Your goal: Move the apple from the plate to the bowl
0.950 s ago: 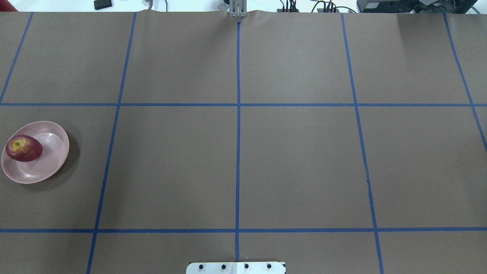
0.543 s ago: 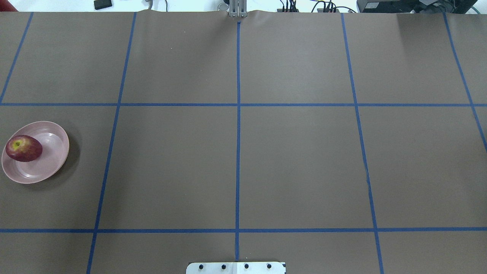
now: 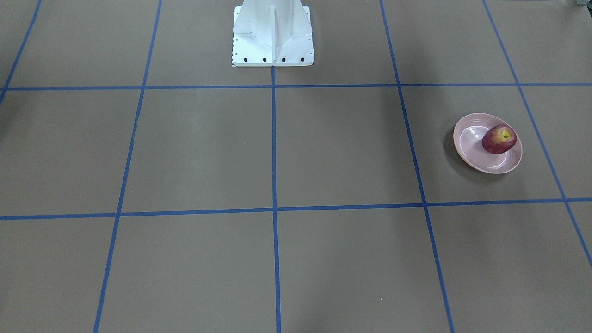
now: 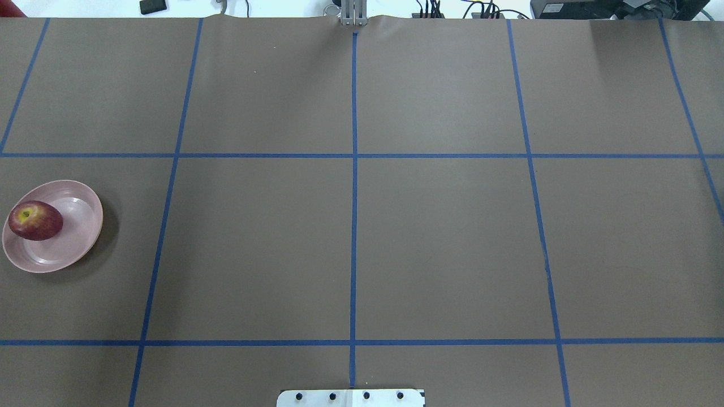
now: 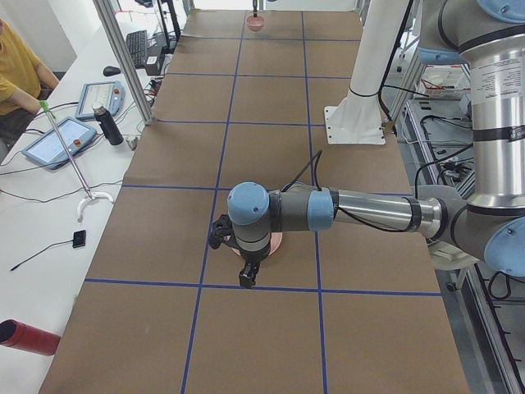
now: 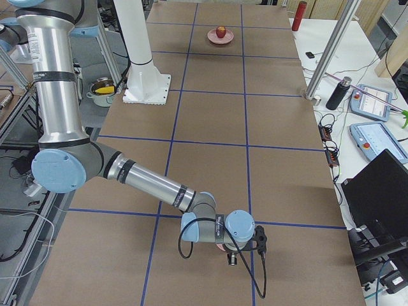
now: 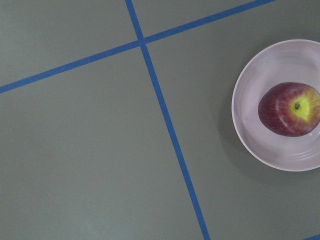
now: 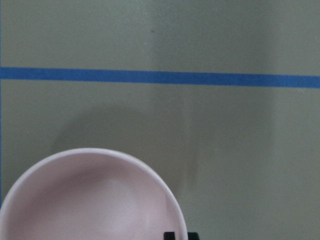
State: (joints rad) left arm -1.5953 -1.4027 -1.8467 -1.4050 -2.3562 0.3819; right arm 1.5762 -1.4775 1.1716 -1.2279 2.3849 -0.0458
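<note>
The dark red apple (image 4: pixel 35 220) lies on the pale pink plate (image 4: pixel 73 243) at the table's left end. Both show in the front view (image 3: pixel 498 138), (image 3: pixel 481 157) and the left wrist view (image 7: pixel 290 110), (image 7: pixel 250 115). In the exterior left view my left gripper (image 5: pixel 246 277) hangs above the plate (image 5: pixel 277 244); I cannot tell if it is open. The deep pink bowl (image 8: pixel 90 200) is empty and is held at the far right end (image 5: pixel 256 23). My right gripper (image 6: pixel 234 259) is closed on its rim; only dark finger tips (image 8: pixel 170 235) show.
The white robot base (image 3: pixel 273 37) stands at the middle of the near edge. Blue tape lines (image 4: pixel 353 226) divide the brown table. An operators' bench with tablets and a black bottle (image 5: pixel 107 125) runs along the far side. A red cylinder (image 5: pixel 29 336) lies beside the table.
</note>
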